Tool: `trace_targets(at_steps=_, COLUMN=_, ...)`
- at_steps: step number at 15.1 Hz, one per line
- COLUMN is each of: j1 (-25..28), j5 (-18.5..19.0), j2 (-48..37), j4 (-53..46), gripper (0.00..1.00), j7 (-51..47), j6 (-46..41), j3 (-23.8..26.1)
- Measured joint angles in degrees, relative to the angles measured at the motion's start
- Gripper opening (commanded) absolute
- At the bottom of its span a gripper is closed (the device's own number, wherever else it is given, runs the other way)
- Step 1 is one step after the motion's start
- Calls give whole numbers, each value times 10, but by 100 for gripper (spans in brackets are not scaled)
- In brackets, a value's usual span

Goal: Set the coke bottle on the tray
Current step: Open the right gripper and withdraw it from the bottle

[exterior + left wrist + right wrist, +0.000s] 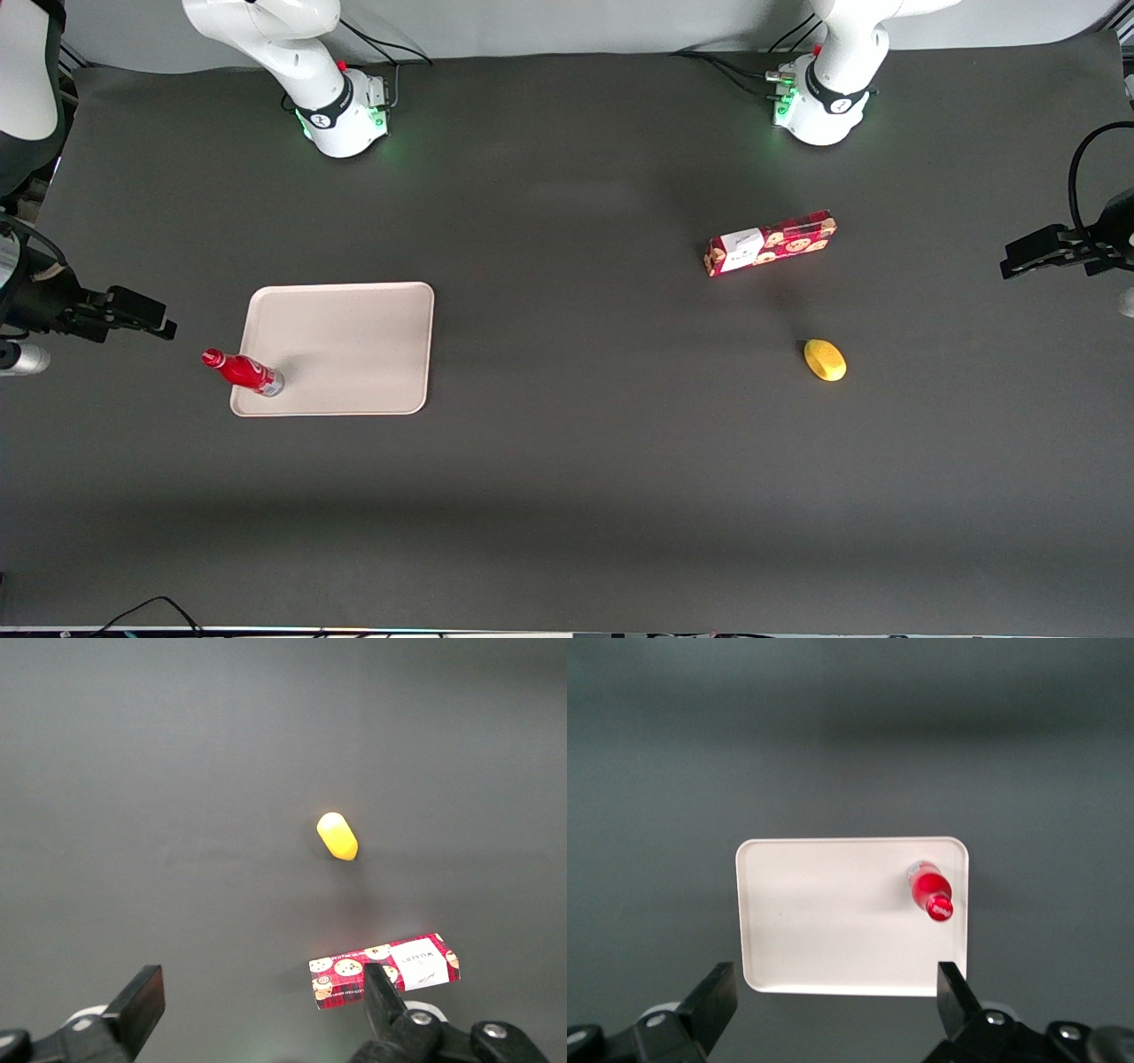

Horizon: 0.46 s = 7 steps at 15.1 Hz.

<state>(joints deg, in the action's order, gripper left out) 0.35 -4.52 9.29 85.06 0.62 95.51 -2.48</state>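
Coke bottle (243,372) stands upright on the tray (354,341), silvery base down in the tray corner that is nearest the front camera and at the working arm's end, just inside the low rim; in the front view its red cap leans out past the rim toward 10 o'clock, which looks like camera angle only. In the right wrist view, the coke bottle (930,891) is seen almost from above, cap toward the camera, close to one short edge of the tray (833,921), touching nothing else. Gripper (151,321) hangs off the tray at the working arm's end of the table, at about 10 o'clock from the bottle in the front view and well apart from it, above the dark mat. Its fingers (713,1001) are spread wide with nothing between them, so it holds nothing. Rest of the tray is bare pale surface. Toward the parked arm's end of the table: a red cookie box (771,243) lying flat, and a yellow lemon-like object (825,360) nearer the front camera than the box, at roughly 5 o'clock from it, the two apart. Both also show in the left wrist view, box (385,968) and yellow object (337,835). Table (567,478) is covered in dark grey mat.
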Motion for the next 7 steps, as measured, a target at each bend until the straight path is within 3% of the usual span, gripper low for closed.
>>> trace_targets(at_steps=7, j1=-16, j5=24, j2=-88, j4=123, gripper=100, j7=0, j6=8, j3=-2)
